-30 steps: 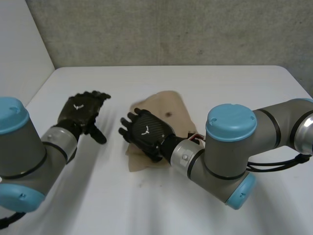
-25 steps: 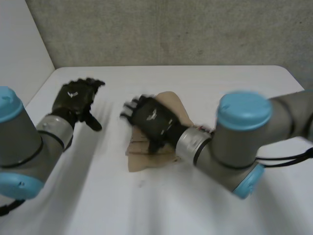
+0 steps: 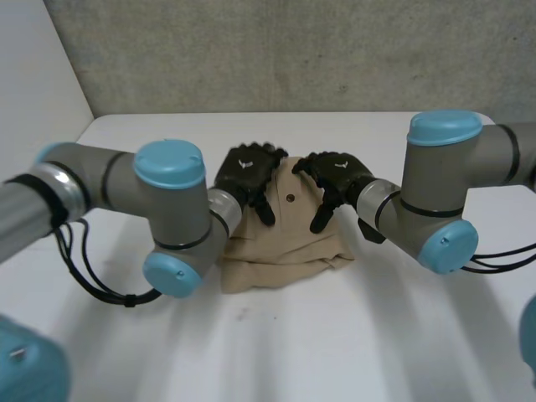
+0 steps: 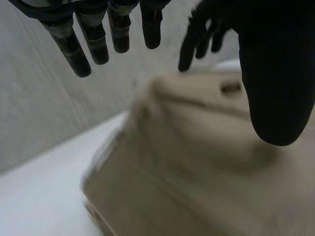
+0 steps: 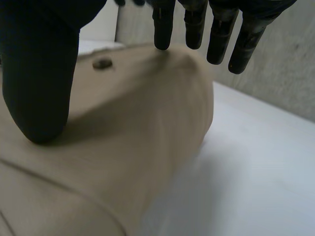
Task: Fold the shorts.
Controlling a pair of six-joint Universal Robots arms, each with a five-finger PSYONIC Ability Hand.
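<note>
The tan shorts [image 3: 285, 243] lie in the middle of the white counter [image 3: 377, 335]. They are bunched into a thick, partly folded stack with layered edges showing along the near side. A small dark button [image 3: 290, 198] faces up on the far half.

The left hand [image 3: 247, 172] hovers over the far left part of the cloth, and the right hand [image 3: 339, 174] hovers over the far right part, with the button between them. Each wrist view shows its own hand's fingers straight and spread apart, pointing down toward the cloth with nothing pinched. Both thumbs hang low over the fabric. I cannot tell whether the right thumb tip touches it.

The shorts look like soft, light woven cloth. They are likely limp, so they would sag from any hold, and the stacked layers would probably slide over one another. They are not fragile, and the weave should give the fingers fair grip.

A hold on the top layer alone would probably peel the stack open. The better places to take hold seem to be the two far corners, one per hand. Each hand would pinch thumb against fingers through every layer, so that the far edge can be brought over toward the near edge evenly.
</note>
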